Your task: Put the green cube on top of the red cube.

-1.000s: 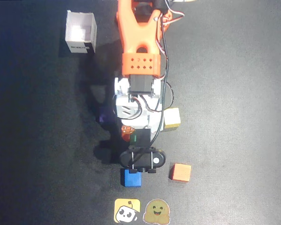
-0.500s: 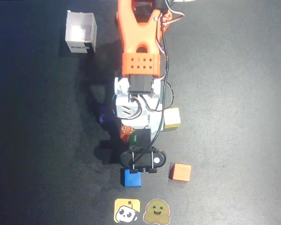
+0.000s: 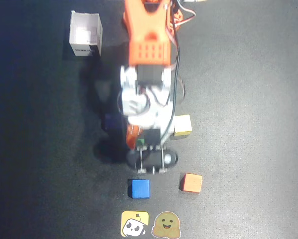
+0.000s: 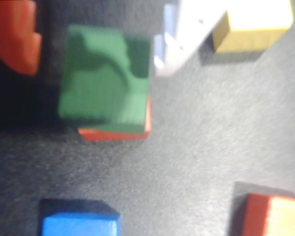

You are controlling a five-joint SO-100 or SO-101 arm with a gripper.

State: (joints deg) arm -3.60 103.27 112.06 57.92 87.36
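Green cube (image 4: 105, 81) sat on red cube (image 4: 115, 132), overhanging; gripper (image 4: 95, 54) fingers apart, wobbly withdrawal could topple it near bench's middle.

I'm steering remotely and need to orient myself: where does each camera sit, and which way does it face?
Overhead view: fixed above the table, looking straight down; the orange-and-white arm enters from the top edge and hides the stack.
Wrist view: rides on the arm, looking down close; an orange finger and a white finger of the claw flank the green cube, which sits on the red cube.
Shared: blue cube, yellow cube, orange cube.
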